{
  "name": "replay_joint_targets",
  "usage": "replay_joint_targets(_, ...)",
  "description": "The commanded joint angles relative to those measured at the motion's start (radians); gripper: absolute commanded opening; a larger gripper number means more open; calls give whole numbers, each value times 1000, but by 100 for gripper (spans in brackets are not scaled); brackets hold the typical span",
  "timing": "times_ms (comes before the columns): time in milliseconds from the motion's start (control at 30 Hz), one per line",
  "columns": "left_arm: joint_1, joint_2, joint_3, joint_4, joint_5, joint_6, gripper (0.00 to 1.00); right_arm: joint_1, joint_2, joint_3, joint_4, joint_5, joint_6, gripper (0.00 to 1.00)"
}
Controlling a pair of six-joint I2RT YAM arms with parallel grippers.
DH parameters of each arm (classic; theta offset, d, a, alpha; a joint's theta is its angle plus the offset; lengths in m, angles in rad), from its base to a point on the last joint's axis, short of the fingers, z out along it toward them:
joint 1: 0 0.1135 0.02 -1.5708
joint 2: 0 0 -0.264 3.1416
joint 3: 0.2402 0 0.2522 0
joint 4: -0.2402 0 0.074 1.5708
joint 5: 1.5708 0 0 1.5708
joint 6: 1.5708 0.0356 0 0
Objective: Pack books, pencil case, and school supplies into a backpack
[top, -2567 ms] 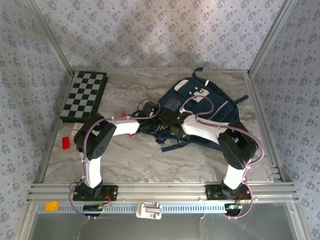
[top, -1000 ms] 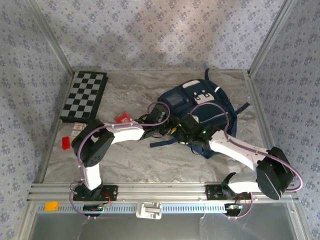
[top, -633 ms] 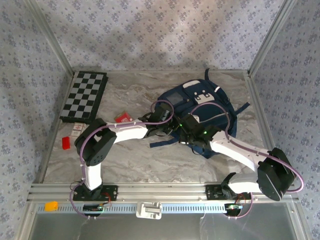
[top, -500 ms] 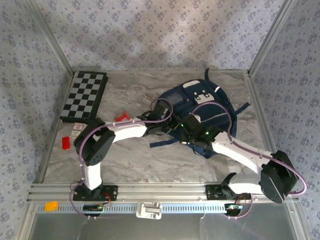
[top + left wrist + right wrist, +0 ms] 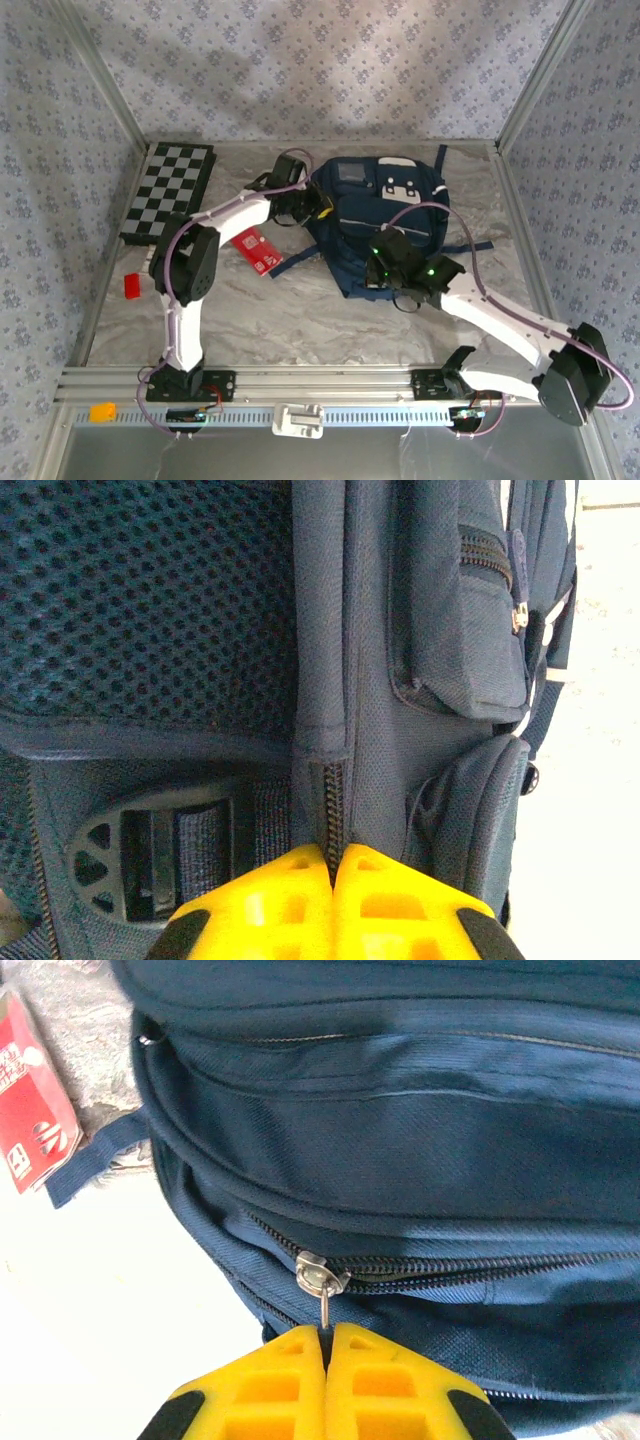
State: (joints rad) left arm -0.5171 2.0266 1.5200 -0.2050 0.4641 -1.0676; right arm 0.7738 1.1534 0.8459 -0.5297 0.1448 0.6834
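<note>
Pressed flat together, our left fingers [image 5: 318, 880] pinch the backpack [image 5: 420, 730] on a zip line that runs down a seam and disappears between the yellow tips. To the left of that seam we see a dark mesh panel [image 5: 140, 600] and, below it, a plastic buckle [image 5: 150, 850] threaded with webbing. To the right sits a side pocket [image 5: 455, 620] with its own zip.

Our right fingers [image 5: 312, 1358] are also closed tip to tip, and they nip the thin metal zip pull [image 5: 323, 1310] that hangs from a slider [image 5: 318, 1278] on a lower compartment. The teeth to the right of that slider are parted. We cannot tell how the track stands to its left.

From above, the backpack lies on the desk [image 5: 280, 310] toward the far middle, with its front and the white-grey patches facing up. Our left arm reaches in to its far left edge. Our right arm comes up from the near right and meets its near edge.

The pencil case [image 5: 258, 250], red with white markings, lies flat on the desk just left of the backpack, apart from the bag's body. A loose dark strap end [image 5: 95, 1155] lies just beside its corner.

A checkered board [image 5: 170, 190] rests in the far left corner. A small red block [image 5: 133, 286] sits near the left rail, well apart from the pencil case.
</note>
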Motion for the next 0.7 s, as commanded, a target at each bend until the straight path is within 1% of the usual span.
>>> replay_joint_targets(0,58,-8,64,48,-48,100,13,46,91,69,-2,-90,-47,0)
replay_joint_targets(100,66,-100,-26,23,-58,117,30,68,170,116,29,-60,-46,0)
replay_joint_targets(167,64,-199,-144,25,-87,94,40,77,186,118,31,-36,-47,0)
replay_joint_targets(267,26,-332,-325,66,-103,-7,48,74,174,84,45,-26,-37,0)
replay_joint_targets(367,-59,-422,-479,170,-131,-153,51,73,153,46,73,-25,-32,0)
replay_joint_targets(433,-123,-447,-529,242,-163,-225,52,71,150,38,82,-29,-31,0)
replay_joint_targets(500,-180,-442,-525,232,-204,-271,51,71,152,41,77,-24,-31,0)
replay_joint_targets(600,-258,-413,-489,197,-302,-306,48,73,149,31,91,-23,-33,0)
replay_joint_targets(667,-285,-374,-460,180,-321,-325,46,71,147,30,98,-22,-38,0)
